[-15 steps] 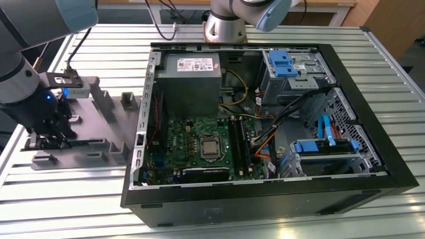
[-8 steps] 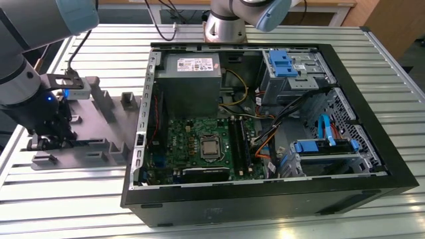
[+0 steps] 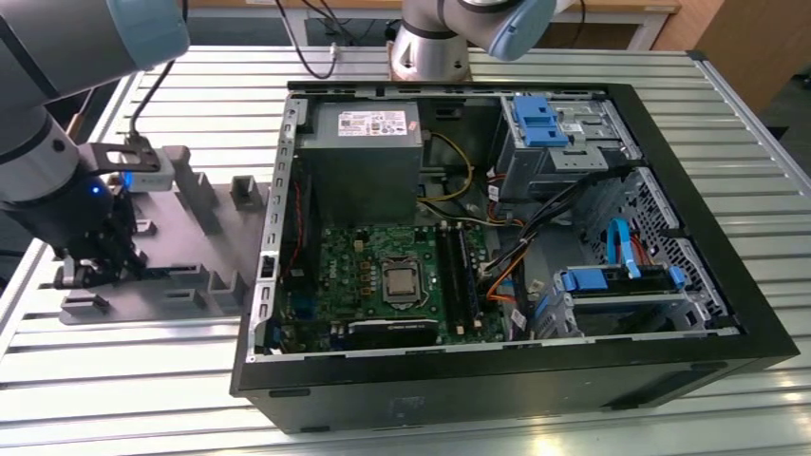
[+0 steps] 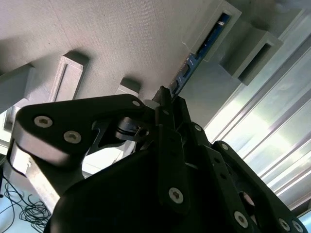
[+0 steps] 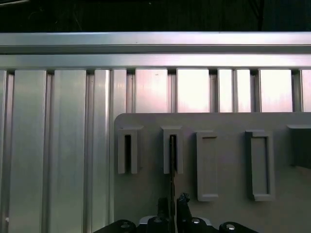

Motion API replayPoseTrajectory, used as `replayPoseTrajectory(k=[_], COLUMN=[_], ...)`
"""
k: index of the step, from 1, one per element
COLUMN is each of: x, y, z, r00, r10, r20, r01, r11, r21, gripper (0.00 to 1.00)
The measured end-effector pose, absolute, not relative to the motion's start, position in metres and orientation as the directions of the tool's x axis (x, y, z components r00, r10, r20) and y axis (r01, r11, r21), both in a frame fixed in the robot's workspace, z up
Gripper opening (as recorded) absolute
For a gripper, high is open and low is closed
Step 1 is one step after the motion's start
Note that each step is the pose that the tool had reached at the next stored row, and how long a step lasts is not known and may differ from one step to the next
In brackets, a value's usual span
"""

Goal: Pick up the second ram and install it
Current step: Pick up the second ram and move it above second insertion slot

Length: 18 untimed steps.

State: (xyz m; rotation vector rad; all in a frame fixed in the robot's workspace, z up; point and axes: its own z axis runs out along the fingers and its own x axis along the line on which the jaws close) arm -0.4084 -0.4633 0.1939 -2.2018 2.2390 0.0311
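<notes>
gripper (image 5: 173, 203) pinching second ram (image 4: 192, 60) | grey holder tray (image 5: 223, 121) (ram seated in its slot) | PC case (image 3: 507, 385) beside

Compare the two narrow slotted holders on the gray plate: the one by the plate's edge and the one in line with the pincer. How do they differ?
The inline holder carries the dark-blue RAM stick, which the pincer grips; the edge holder looks empty. The edge holder sits by the rim of the gray plate; the inline holder has holders on both sides. Both are gray, narrow and alike in shape.
</notes>
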Motion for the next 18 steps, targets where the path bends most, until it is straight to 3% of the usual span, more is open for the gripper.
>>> replayPoseTrajectory(k=[11, 13, 14, 18], x=[-0.4085, -0.4085, -0.4085, -0.4086], y=[-0.4633, -0.4633, -0.4633, -0.4632], z=[0.1921, 0.1921, 0.192, 0.1902], r00=[-0.017, -0.017, -0.017, -0.017], r10=[-1.0, -1.0, -1.0, -1.0], r20=[-0.014, -0.014, -0.014, -0.015], r01=[-1.0, -1.0, -1.0, -1.0], r11=[0.017, 0.017, 0.017, 0.017], r21=[0.013, 0.013, 0.013, 0.013], gripper=[0.22, 0.23, 0.29, 0.29])
